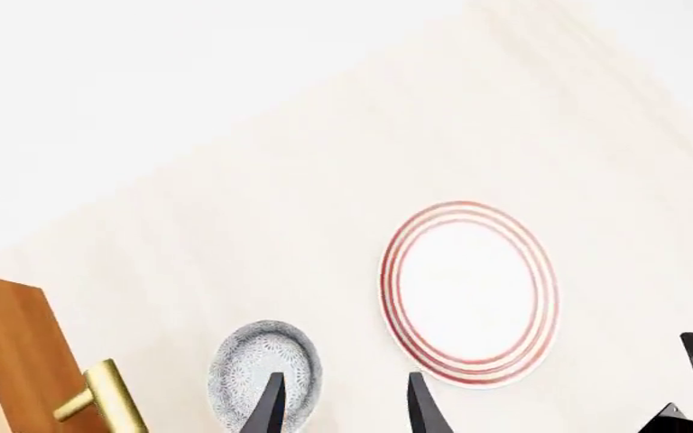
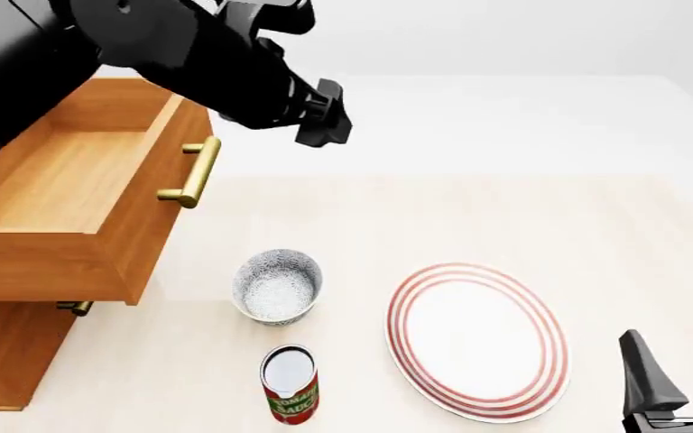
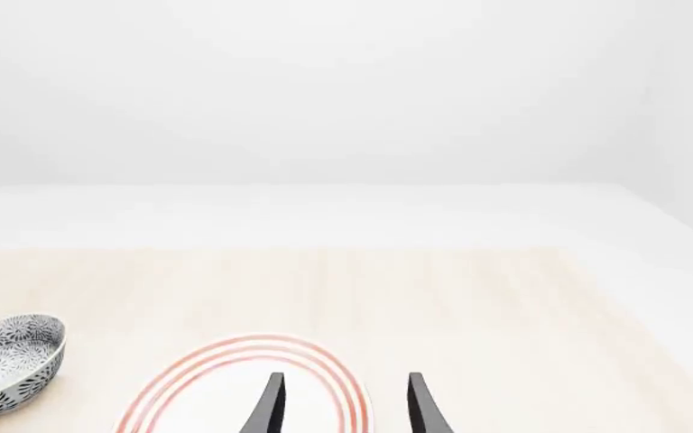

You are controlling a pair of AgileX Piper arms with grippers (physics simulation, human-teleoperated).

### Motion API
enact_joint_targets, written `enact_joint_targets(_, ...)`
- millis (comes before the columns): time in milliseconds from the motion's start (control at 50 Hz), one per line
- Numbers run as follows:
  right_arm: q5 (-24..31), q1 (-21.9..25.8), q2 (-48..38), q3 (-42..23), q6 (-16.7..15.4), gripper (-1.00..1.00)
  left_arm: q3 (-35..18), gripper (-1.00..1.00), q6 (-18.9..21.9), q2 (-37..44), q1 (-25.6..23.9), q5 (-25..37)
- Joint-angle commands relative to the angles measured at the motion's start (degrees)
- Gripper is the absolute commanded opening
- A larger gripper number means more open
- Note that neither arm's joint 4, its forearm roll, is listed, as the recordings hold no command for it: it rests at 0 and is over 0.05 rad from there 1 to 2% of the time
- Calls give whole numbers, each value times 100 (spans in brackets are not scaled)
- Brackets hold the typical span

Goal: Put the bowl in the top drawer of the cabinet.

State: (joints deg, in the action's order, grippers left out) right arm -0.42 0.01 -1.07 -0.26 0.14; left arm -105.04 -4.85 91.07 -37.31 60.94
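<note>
The bowl (image 2: 277,287), small, white and blue-grey speckled, stands upright on the table just right of the cabinet (image 2: 10,361). The top drawer (image 2: 69,180) is pulled out and open, its brass handle (image 2: 192,171) facing the bowl. High above the table, beyond the drawer's front, hangs my left gripper (image 2: 322,126). Its wrist view shows its fingers (image 1: 268,406) spread open with nothing held, looking down at the bowl (image 1: 263,370) and the drawer handle (image 1: 106,401). Low at the near right, my right gripper (image 2: 678,374) is open and holds nothing; its wrist view shows the bowl (image 3: 10,361) off to the side.
A large red-ringed white plate (image 2: 476,338) lies right of the bowl. A tomato sauce can (image 2: 289,383) stands just in front of the bowl. The lower drawer's handle (image 2: 76,307) peeks out under the open top drawer.
</note>
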Motion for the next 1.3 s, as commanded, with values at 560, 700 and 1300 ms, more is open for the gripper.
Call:
enact_joint_targets(560,0,0,1,0,-1,100,1349,100,-155,-53,108,-829)
enact_joint_targets(700,1,1,1,0,-1,100,1486,100,-260,36,79,-893)
enact_joint_targets(1300,0,-1,0,0,0,100,1968,100,-398,82,53,-1073)
